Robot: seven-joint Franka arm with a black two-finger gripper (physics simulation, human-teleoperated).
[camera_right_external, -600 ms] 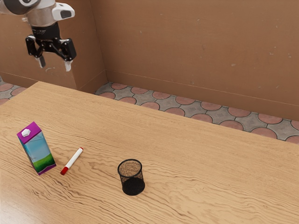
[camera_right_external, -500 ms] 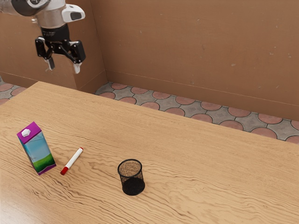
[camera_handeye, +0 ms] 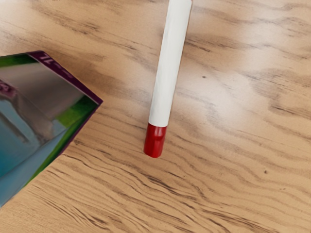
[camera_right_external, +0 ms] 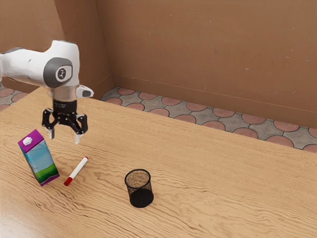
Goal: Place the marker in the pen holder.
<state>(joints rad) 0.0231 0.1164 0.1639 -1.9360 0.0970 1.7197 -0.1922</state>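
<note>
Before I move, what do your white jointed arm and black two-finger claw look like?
My white jointed arm has smooth, rounded casing and a dark grey joint housing with a small round emblem. Below a light grey collar, the black two-finger claw has angular linkages with small pale pivots and pale grey fingertips.

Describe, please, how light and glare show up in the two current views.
Exterior view: a pale sheen on the table at the lower left corner, softly lit elsewhere. Wrist view: whitish glare on the tabletop beside the marker, on the side away from the carton.
</note>
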